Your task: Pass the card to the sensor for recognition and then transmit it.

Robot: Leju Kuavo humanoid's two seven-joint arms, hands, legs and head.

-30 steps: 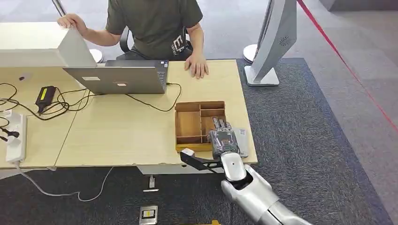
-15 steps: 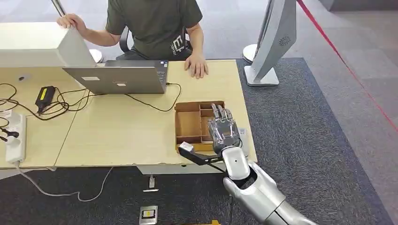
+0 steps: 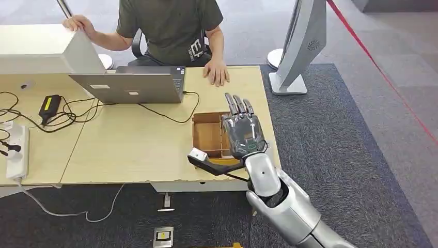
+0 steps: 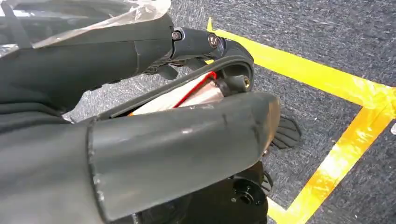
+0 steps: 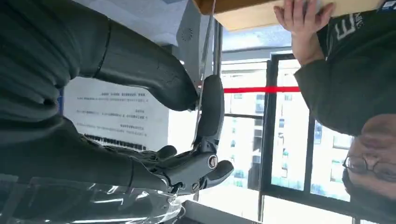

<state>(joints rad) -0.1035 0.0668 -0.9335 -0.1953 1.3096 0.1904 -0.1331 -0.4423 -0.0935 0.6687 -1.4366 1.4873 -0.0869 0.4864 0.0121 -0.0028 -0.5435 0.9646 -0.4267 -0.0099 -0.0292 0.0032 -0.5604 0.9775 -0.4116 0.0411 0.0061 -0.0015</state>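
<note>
Wooden desk (image 3: 129,150); right hand (image 3: 243,132) pinches card (image 5: 204,70) above tray (image 3: 206,135).

Light wood worktop (image 3: 129,150) on dark grey carpet (image 3: 330,139); paler grey floor (image 3: 392,46) beyond, crossed by a red line (image 3: 382,72). Silver curved stand (image 3: 302,46) at worktop's far right corner. Yellow floor tape (image 4: 327,84) in left wrist view. Big windows (image 5: 289,154) w/ bright daylight in right wrist view.
</note>
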